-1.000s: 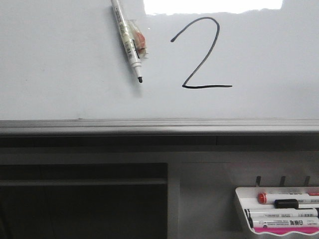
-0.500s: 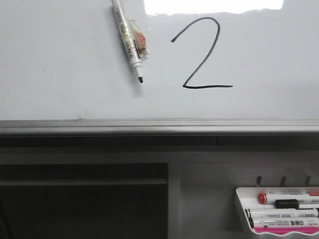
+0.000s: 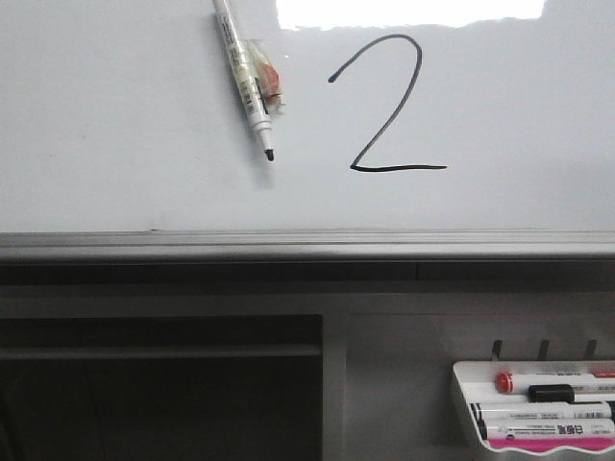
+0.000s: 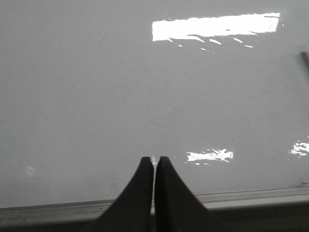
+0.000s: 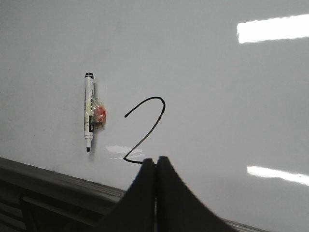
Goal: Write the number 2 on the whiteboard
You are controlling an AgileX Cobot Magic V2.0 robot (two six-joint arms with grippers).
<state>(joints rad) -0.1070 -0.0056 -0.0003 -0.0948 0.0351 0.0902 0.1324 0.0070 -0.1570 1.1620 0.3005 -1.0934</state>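
Here the left claw (image 4: pixel 154 159) has its two dark fingers pressed together with nothing between them, hovering over a bare stretch of the whiteboard (image 4: pixel 96 96) near its grey metal strip (image 4: pixel 251 195). The right claw (image 5: pixel 155 160) is likewise closed and empty, its tips overlapping the foot of the number 2 (image 5: pixel 147 126) in its wrist view.

In the front view, the number 2 (image 3: pixel 389 101) is drawn in thin black line on the whiteboard (image 3: pixel 115 125). Just beside the digit, on the left arm's side, a white marker pen (image 3: pixel 245 82) lies against the board, black tip toward the strip (image 3: pixel 307 245), with a clear wrap and a red piece at its middle.

Below the strip, well apart from the digit on the right arm's side, a small white tray (image 3: pixel 466 399) holds several markers (image 3: pixel 548 415): one red-capped, one black-capped and white-bodied ones, with a pink item in front.
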